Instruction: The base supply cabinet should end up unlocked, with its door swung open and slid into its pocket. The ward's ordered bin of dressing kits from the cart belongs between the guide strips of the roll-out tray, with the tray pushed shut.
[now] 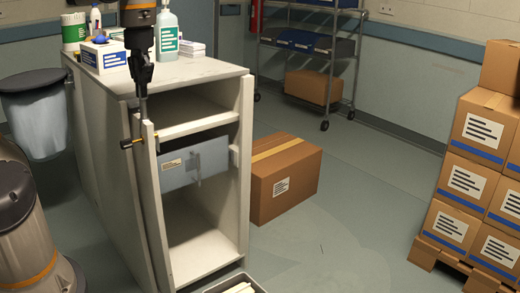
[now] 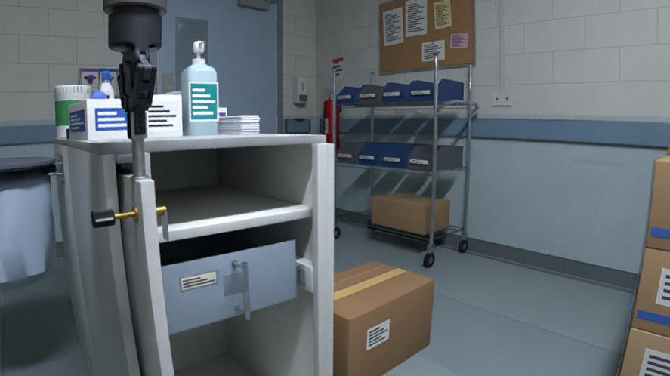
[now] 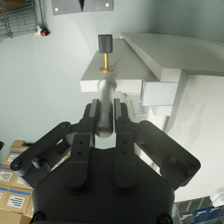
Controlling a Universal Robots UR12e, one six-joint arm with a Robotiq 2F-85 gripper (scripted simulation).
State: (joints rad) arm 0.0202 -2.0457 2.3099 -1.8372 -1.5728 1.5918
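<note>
My gripper (image 1: 141, 92) (image 2: 136, 133) (image 3: 105, 111) hangs straight down over the front left corner of the cabinet (image 1: 164, 152) (image 2: 208, 261). Under it a grey metal post (image 1: 143, 108) (image 2: 137, 155) (image 3: 105, 106) rises from the top edge of the door (image 1: 146, 206) (image 2: 147, 304), which stands swung open, edge-on at the cabinet's left side, most of its depth in the side pocket. A black knob on a brass pin (image 1: 131, 142) (image 2: 113, 217) (image 3: 105, 53) sticks out of the door. Inside, the blue-fronted roll-out tray (image 1: 192, 163) (image 2: 232, 286) sits under a shelf. The gripper is closed around the post.
The cabinet top edge beside the gripper carries boxes (image 1: 103, 57) and a pump bottle (image 1: 166, 32) (image 2: 199, 91). A cardboard box (image 1: 284, 175) (image 2: 382, 322) sits on the floor to the right. The wire cart (image 1: 308, 49) (image 2: 408, 148) with bins stands by the wall; a tray corner (image 1: 234, 286) shows below.
</note>
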